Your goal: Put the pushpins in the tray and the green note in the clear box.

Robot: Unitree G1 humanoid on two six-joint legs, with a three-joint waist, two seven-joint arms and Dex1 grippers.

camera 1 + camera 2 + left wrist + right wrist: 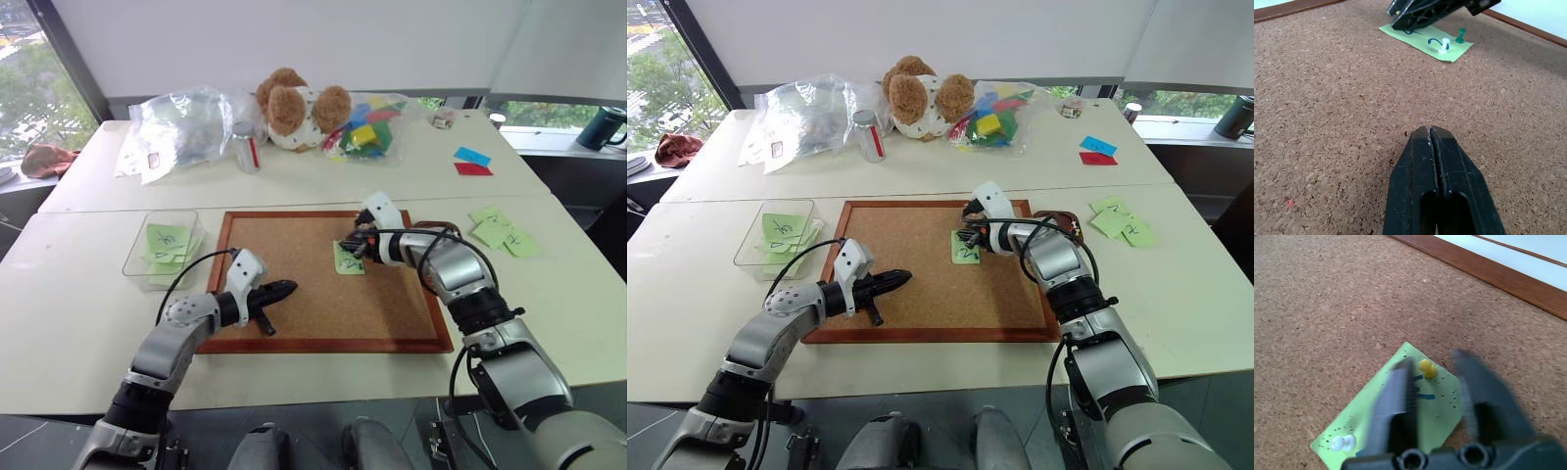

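The green note [348, 259] lies on the corkboard [284, 245], pinned by pushpins: a white one [1444, 45], a green one [1461, 35] and a yellow one [1426, 368]. My right gripper [1430, 363] is down on the note, its fingers closing around the yellow pin's head. My left gripper [289, 288] is shut and empty, low over the board's near left part. The clear box [135, 257] sits left of the board with green notes inside. The dark-brown tray [1070, 217] is at the board's right edge, partly hidden by my right arm.
Several loose green notes [500, 230] lie right of the board, with blue and red notes [472, 162] beyond. At the back stand a plush bear [294, 103], a clear plastic bag [181, 122], a bag of coloured blocks [372, 122] and a small bottle [245, 147].
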